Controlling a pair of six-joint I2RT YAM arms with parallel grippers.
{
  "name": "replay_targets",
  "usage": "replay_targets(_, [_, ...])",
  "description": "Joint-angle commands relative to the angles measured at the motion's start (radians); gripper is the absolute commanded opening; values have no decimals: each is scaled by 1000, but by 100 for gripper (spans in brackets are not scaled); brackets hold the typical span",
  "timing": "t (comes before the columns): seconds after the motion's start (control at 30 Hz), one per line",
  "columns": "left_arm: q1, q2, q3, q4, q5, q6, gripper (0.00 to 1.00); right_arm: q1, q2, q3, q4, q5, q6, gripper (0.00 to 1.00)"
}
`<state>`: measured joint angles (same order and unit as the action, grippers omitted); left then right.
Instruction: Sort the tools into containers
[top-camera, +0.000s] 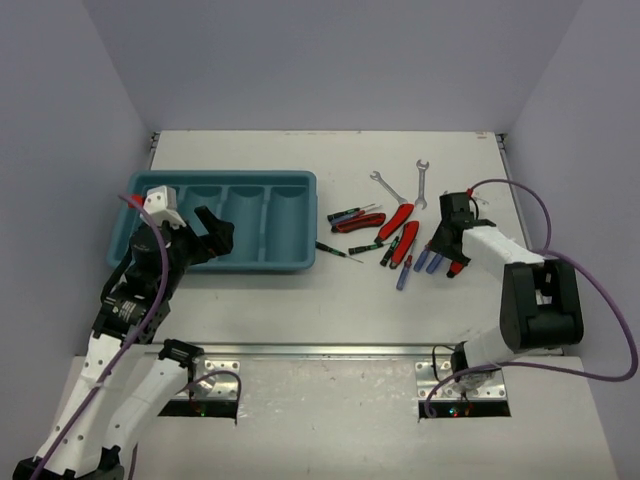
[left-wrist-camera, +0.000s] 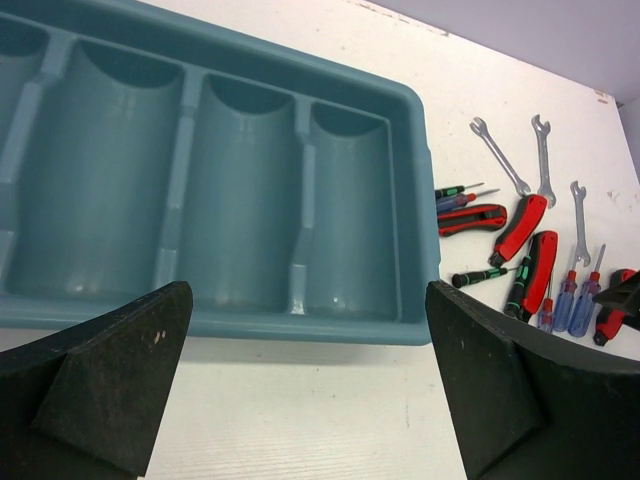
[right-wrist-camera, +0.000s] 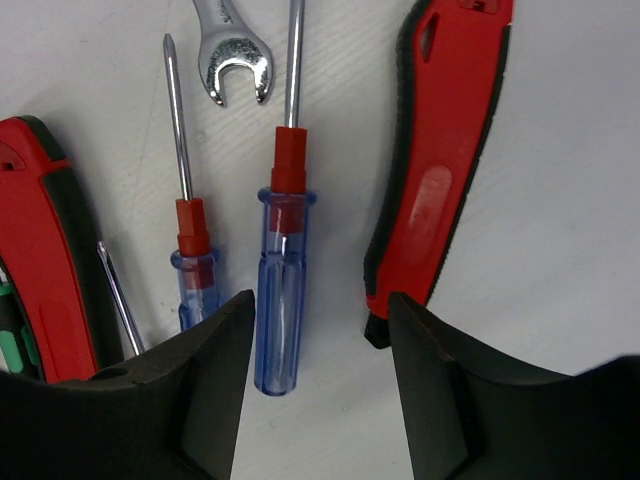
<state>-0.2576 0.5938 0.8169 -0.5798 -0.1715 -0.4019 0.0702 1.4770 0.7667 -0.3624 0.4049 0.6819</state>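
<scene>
Jaws of the right gripper (right-wrist-camera: 318, 335) stand apart astride the blue-handled screwdriver (right-wrist-camera: 278, 290), its shaft pointing far; the left gripper (left-wrist-camera: 305, 320) gapes by the tray (top-camera: 225, 178).

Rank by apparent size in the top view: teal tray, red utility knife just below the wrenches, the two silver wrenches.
1. teal tray, by far largest.
2. red utility knife, bulkier than either wrench.
3. slanted wrench and straight wrench: look alike, left unranked.
</scene>
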Motion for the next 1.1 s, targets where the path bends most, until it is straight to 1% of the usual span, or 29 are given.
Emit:
replay_targets(0.0, [-16,13,-6,41,8,-5,100,-22,66,49,125,-33,12,55])
replay_targets(0.07, [-17,17,-5,41,7,-6,100,-26,83,52,143,-46,14,52])
replay_targets(0.1, [-17,20,-5,40,6,-6,100,-26,105,49,158,-63,13,47])
replay_targets(0.17, [-17,24,-5,40,4,-6,100,-26,129,44,164,-67,20,42])
replay_targets(0.3, [-17,35,6,29,-29,-7,100,-26,129,-10,180,-75,51,35])
replay_targets(0.37, [-17,38,8,22,-52,-11,100,-26,99,-40,208,-90,57,32])
replay_targets(0.43, [-17,42,7,26,-44,-9,100,-25,68,-43,192,-98,49,27])
replay_targets(0.5, [-17,49,8,32,-28,-6,100,-24,28,-40,170,-103,41,25])
replay_targets(0.57, [-17,68,10,30,-20,-4,100,-26,-18,-38,145,-103,26,10])
replay_targets(0.6, [-17,77,13,29,-17,-3,100,-25,-50,-41,139,-104,20,6])
replay_targets(0.67, [-17,85,19,28,-9,0,100,-26,-91,-45,134,-116,6,0])
replay_targets(0.77, [-17,89,27,35,37,25,100,-19,-218,-51,114,-151,-40,0])
replay_targets(0.83, [-17,89,30,47,78,34,100,-10,-258,-52,106,-167,-64,0])
replay_targets(0.87, [-17,89,34,51,92,37,100,-10,-279,-58,113,-256,-73,0])
replay_targets(0.9, [-17,91,36,59,119,36,100,2,-311,-68,162,-353,-93,0])
replay_targets(0.97, [-17,94,42,74,152,27,100,30,-333,-86,245,-621,-104,0])
replay_targets(1.0, [-17,98,47,83,162,24,100,73,-329,-80,294,-681,-94,0])
replay_targets(1.07, [-17,103,63,89,152,20,100,206,-274,-13,347,-738,-76,0])
